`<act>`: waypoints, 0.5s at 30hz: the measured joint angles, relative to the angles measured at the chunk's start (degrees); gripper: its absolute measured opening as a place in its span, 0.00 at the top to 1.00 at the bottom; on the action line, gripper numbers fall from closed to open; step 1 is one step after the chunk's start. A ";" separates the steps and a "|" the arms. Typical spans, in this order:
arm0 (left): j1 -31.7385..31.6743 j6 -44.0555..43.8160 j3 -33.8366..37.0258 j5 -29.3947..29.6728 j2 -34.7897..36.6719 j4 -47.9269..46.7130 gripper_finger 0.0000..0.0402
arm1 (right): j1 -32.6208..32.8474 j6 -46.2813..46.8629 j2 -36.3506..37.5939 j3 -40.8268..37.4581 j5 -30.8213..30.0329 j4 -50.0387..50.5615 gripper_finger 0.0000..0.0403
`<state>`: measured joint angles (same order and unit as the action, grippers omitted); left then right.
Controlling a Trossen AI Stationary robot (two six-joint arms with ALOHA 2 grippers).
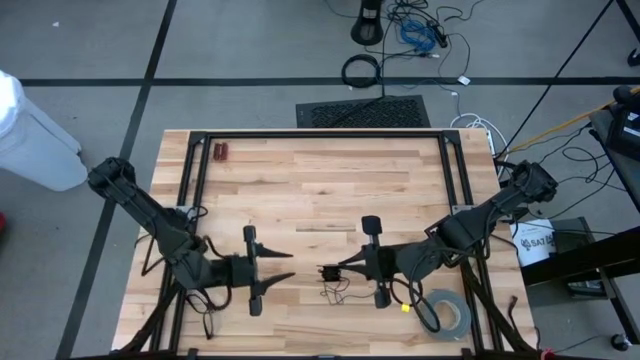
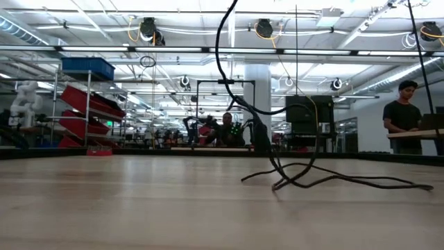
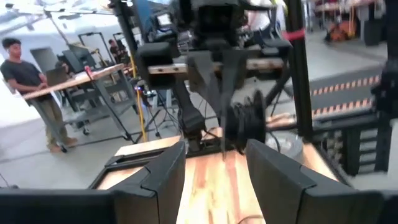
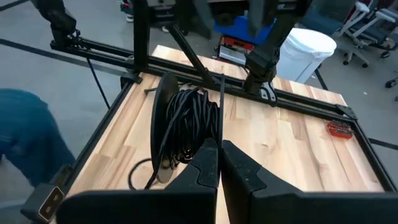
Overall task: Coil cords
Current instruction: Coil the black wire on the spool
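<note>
Looking straight down, both arms meet near the front-middle of the wooden table (image 1: 320, 180). The left gripper (image 1: 285, 267) has its jaws spread open with nothing between them, pointing right at the right gripper (image 1: 335, 271), which is pinched shut on the rim of the cord's spool.

Overhead, the cord is just a dark blob at the fingertips with a few wiry strands trailing on the wood. The right wrist view shows much more: a tidy bundle of thin black loops (image 4: 186, 127) standing on edge right above the closed fingers (image 4: 208, 165). The low view only catches loose strands (image 2: 312, 177) lying on the tabletop and one rising out of frame.

Plenty of bare wood on the far half; a small red thing (image 1: 221, 152) sits in the far left corner. A grey tape roll (image 1: 447, 312) sits near the right front edge, close behind the right gripper.
</note>
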<state>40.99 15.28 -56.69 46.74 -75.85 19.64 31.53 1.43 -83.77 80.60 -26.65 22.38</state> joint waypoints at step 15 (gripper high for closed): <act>0.73 -4.00 0.00 -11.81 1.98 -3.46 0.56 | -1.64 -4.03 0.31 -0.04 4.22 -5.42 1.00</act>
<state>41.72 11.28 -56.69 34.93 -73.87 16.18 29.89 -2.60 -83.46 80.55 -22.44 16.97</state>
